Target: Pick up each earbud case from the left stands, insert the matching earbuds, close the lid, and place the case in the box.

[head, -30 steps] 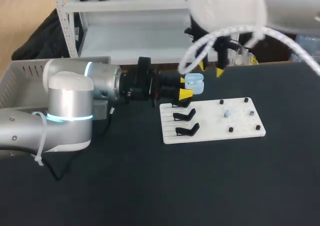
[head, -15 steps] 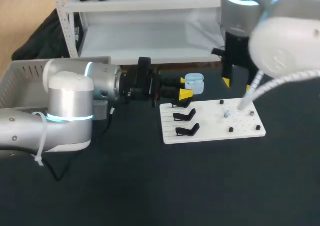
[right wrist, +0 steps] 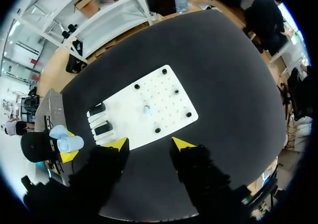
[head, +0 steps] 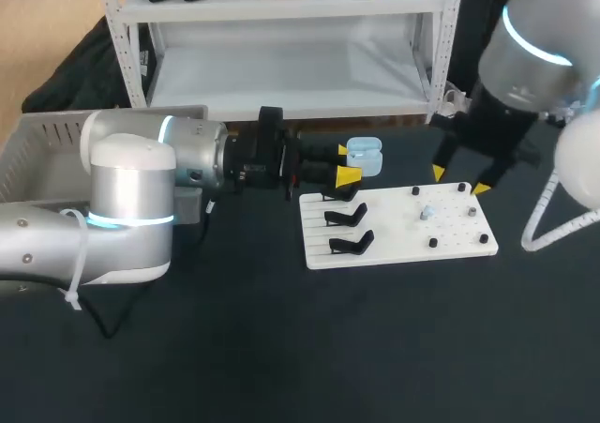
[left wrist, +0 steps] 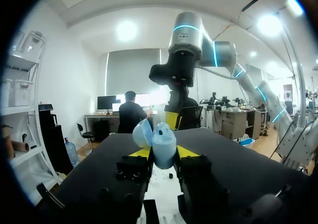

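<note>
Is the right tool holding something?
No, the right tool is open, with nothing between its yellow tips, only the white board beyond.

The rounded, silver-grey metal left arm (head: 131,174) wears a glowing cyan ring (head: 131,220) and a white cable tie (head: 74,273); its wrist is black. The matching right arm (head: 525,76) trails a white braided cable (head: 542,207). Both black jaws have bright yellow tips.

The black table (head: 281,348) carries a white perforated board (head: 394,245), lying flat near the far edge, right of the middle. Black stands (head: 345,219) sit at the board's left end. Black pegs (head: 432,243) surround a small pale earbud (head: 426,213).
</note>
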Controlling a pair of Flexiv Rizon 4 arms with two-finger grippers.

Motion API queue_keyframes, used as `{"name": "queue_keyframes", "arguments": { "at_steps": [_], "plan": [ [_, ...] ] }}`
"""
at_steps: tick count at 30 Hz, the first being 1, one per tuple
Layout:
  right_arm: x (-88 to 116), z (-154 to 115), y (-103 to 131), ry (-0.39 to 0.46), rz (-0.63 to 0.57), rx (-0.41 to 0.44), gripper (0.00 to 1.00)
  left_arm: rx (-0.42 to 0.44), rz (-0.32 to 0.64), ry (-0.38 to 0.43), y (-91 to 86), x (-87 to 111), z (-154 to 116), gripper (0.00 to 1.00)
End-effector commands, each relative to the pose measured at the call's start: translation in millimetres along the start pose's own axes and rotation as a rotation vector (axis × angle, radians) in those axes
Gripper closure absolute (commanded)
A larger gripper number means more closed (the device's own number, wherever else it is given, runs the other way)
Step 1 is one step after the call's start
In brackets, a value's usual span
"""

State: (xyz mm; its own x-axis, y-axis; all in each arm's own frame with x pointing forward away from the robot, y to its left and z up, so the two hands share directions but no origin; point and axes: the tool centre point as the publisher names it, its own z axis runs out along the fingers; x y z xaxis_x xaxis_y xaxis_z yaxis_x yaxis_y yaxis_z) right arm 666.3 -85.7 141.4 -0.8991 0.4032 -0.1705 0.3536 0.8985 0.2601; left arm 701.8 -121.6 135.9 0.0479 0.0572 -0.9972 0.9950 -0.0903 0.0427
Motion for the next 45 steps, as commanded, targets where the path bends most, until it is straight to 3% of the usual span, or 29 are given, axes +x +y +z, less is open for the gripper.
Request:
{"name": "queue_keyframes", "arguments": {
  "at_steps": [1, 11, 20, 32, 45],
  "plan": [
    [-5, 9, -2, 0.004, -0.004, -0.084, 0.45, -0.015, 0.007, -0.016, -8.4, 2.8, -10, 1.00],
    [-4, 26, 11, -0.039, -0.038, -0.071, 0.45, 0.008, 0.007, -0.016, -34.1, 14.4, -35, 1.00],
    [7, 53, 5, -0.072, -0.104, -0.009, 0.35, 0.038, 0.034, -0.014, -37.5, 14.9, -43, 1.00],
    [1, 77, 10, -0.077, -0.177, -0.001, 0.45, 0.038, 0.034, -0.014, -37.5, 14.9, -43, 1.00],
    [-17, 109, 7, -0.050, -0.121, 0.009, 0.52, 0.038, 0.034, -0.014, -37.5, 14.9, -43, 1.00]
  ]
}}
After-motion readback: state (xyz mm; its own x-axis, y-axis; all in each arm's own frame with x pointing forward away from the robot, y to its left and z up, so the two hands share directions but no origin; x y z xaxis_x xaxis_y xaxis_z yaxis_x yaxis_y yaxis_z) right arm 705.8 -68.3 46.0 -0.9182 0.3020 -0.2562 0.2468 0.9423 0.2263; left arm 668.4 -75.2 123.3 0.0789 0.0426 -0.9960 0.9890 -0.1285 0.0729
